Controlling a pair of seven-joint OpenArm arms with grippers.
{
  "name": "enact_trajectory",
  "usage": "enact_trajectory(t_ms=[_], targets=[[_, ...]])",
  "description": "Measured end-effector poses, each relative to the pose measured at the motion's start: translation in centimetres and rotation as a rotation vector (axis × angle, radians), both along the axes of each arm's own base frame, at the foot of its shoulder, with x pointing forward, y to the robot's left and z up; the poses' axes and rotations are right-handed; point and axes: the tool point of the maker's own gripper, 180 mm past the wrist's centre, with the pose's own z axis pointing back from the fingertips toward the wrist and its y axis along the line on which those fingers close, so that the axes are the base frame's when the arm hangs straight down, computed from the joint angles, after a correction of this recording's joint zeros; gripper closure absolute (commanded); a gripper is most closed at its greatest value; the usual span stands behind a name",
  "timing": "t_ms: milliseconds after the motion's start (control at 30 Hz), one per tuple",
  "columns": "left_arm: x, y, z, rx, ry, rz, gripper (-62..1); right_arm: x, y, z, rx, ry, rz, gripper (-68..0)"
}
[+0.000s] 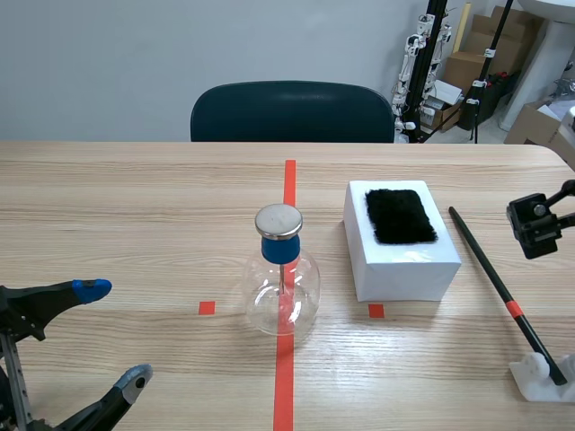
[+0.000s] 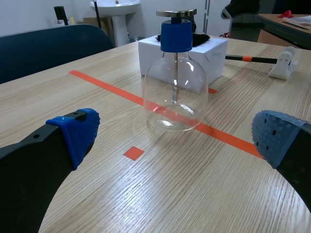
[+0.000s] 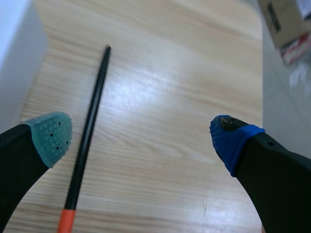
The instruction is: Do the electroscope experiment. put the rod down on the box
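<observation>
While the left claw point(image 1: 112, 335) sits wide open at the near left of the table point(image 1: 135, 206), the black rod point(image 1: 490, 269) has its near end propped in a small white stand point(image 1: 539, 373) and slants away just right of the white box point(image 1: 404, 265), not on it. The glass electroscope flask point(image 1: 282, 292) stands mid-table on the tape line. Over the rod hangs the right claw point(image 3: 141, 138), fingers spread, empty. A black fur pad point(image 1: 401, 215) tops the box.
</observation>
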Motion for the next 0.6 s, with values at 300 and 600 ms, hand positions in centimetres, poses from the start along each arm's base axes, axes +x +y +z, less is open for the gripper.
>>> enact_trajectory(t_ms=[300, 600], targets=[[0.0, 0.0, 0.0, 0.000, 0.000, 0.000, -62.3, -2.0, 8.6, 8.2, -0.078, -0.262, 0.307, -57.8], [0.0, 0.0, 0.0, 0.000, 0.000, 0.000, -62.3, -6.5, 13.4, 6.7, -0.124, -0.279, 0.538, -57.8]])
